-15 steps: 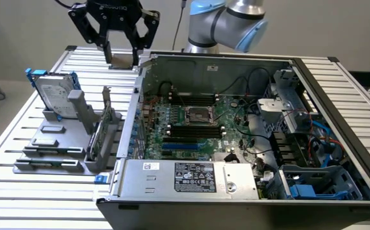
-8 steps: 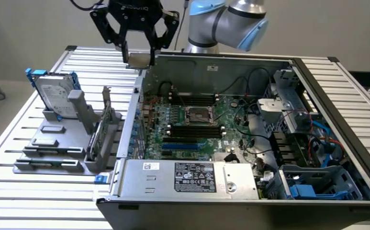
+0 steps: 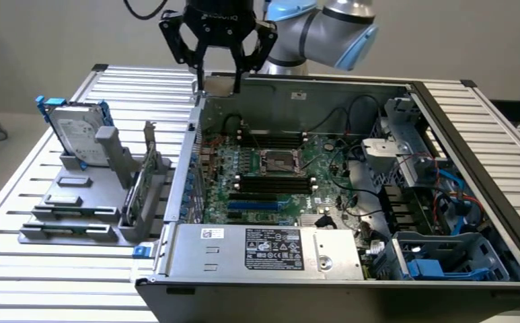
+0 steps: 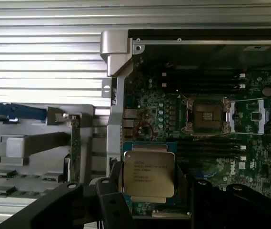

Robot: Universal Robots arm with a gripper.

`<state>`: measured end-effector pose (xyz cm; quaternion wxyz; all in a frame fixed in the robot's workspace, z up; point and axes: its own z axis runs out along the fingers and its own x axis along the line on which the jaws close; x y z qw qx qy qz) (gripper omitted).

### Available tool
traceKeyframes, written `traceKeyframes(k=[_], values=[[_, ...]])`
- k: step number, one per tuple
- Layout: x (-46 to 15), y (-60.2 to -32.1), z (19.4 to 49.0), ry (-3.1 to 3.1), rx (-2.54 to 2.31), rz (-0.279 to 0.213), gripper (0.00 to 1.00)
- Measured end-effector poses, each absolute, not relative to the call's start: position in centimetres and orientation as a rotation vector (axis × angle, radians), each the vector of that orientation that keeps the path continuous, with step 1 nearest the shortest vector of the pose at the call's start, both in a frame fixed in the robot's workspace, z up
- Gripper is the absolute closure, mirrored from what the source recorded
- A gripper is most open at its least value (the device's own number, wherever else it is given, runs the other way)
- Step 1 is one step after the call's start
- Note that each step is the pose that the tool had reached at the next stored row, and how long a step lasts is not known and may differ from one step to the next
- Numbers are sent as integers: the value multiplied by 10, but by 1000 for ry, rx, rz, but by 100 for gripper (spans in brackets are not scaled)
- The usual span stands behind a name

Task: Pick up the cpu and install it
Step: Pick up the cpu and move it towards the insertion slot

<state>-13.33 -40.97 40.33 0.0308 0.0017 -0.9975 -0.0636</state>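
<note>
**Cpu clamped in gripper over case corner**

The cpu (image 4: 149,174) is a small flat square chip. It has a dull silver top with dark printed lines and a thin green edge. It sits between the dark fingers (image 4: 107,202), which are closed on two opposite sides, and is held in the air over the motherboard's edge by the case wall.

Exterior view's left to right:
- The hard drive (image 3: 79,131) stands upright with blue brackets in a grey holder (image 3: 66,208) on the slatted table (image 3: 26,269).
- The gripper (image 3: 220,82) points down over the far corner of the open computer case (image 3: 439,134).
- The socket (image 3: 276,161) sits mid-board, well apart from the gripper.

The wrist view gives the chip's print, the grip and the socket's metal frame flipped open. The exterior view gives the gripper's height over the case and the power supply (image 3: 269,249) at the near side.
</note>
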Motion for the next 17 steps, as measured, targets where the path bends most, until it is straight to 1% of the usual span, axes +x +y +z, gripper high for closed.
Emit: traceKeyframes(k=[10,17], values=[[-109,-383,385,-3074,5,-197,45],[-80,-366,372,-3074,5,-197,45]])
